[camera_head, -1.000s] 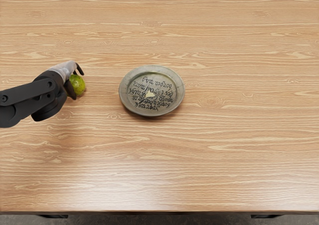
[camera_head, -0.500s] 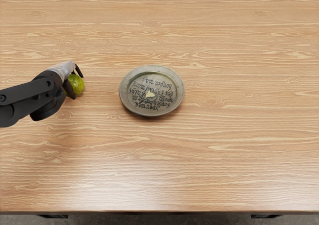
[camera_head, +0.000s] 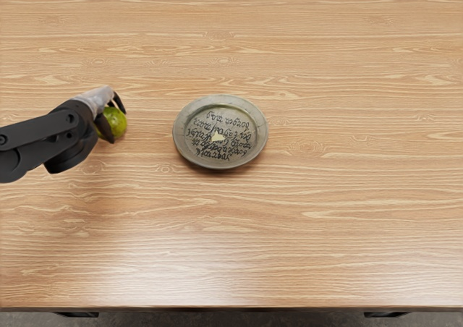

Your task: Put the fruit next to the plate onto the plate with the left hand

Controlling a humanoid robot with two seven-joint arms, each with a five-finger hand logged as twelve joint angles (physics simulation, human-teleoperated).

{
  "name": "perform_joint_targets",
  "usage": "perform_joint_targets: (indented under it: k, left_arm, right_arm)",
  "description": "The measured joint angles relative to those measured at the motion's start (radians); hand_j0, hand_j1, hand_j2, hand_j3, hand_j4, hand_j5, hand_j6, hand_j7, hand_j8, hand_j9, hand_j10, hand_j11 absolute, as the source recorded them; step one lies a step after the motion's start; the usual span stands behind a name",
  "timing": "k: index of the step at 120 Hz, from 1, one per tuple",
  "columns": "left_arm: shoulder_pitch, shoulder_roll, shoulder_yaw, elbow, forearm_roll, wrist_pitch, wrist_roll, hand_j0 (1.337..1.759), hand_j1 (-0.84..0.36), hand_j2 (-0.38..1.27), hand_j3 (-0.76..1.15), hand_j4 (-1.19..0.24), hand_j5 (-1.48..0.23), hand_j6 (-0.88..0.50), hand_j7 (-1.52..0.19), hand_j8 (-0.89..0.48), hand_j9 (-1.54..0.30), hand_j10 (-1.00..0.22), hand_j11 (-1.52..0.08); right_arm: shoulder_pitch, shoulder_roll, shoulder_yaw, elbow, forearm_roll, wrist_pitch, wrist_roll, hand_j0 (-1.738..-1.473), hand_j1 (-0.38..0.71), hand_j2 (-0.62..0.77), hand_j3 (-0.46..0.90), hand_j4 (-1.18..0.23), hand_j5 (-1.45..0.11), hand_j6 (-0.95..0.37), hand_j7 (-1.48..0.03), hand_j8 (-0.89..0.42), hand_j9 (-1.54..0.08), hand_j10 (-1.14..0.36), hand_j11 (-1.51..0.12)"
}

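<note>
Head view (the only cam): the plate (camera_head: 178, 132), a dull grey-green metal round w/ dark script across its middle and a small pale mark at centre, lay flat on the wooden counter (camera_head: 304, 233). The fruit (camera_head: 117, 122), small, round, yellow-green, was left of the plate, well apart from its rim and about level w/ its upper half, so not on the plate. The left hand (camera_head: 107, 112) was at the fruit, on the side away from the plate; its black arm came in from the pic's left edge. The fingers (camera_head: 119, 103) were curled and closed on the fruit: one dark tip hooked over the top, another pressed at the lower left, w/ the side facing the plate left bare. Couldn't tell whether the fruit touched the counter or was just off it. Nothing lay in the plate.
</note>
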Motion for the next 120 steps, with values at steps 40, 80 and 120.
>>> perform_joint_targets:
  k: [40,80,120]
  left_arm:
    - [-0.079,0.139,-0.031,-0.195,-0.037,-0.001,0.0,1.655,-0.18,0.19,0.0,-0.54,-0.76,-0.37,-0.75,-0.36,-0.75,-0.5,-0.76]
    - [-0.164,0.152,-0.035,-0.305,-0.119,-0.01,0.0,1.655,-0.18,0.25,0.0,-0.55,-0.81,-0.37,-0.79,-0.36,-0.79,-0.51,-0.79]
    - [-0.206,0.106,-0.035,-0.325,-0.167,-0.035,0.0,1.656,-0.22,0.42,0.0,-0.55,-0.83,-0.36,-0.82,-0.34,-0.82,-0.51,-0.82]
  right_arm:
    - [0.001,0.0,0.001,0.0,0.0,0.0,0.0,-1.658,-0.35,0.0,0.0,0.0,0.0,0.0,0.0,0.0,0.0,0.0,0.0]
    - [0.001,0.0,0.001,0.0,0.0,0.0,0.0,-1.658,-0.35,0.0,0.0,0.0,0.0,0.0,0.0,0.0,0.0,0.0,0.0]
    - [0.001,0.0,0.002,0.0,0.0,0.0,0.0,-1.658,-0.35,0.0,0.0,0.0,0.0,0.0,0.0,0.0,0.0,0.0,0.0]
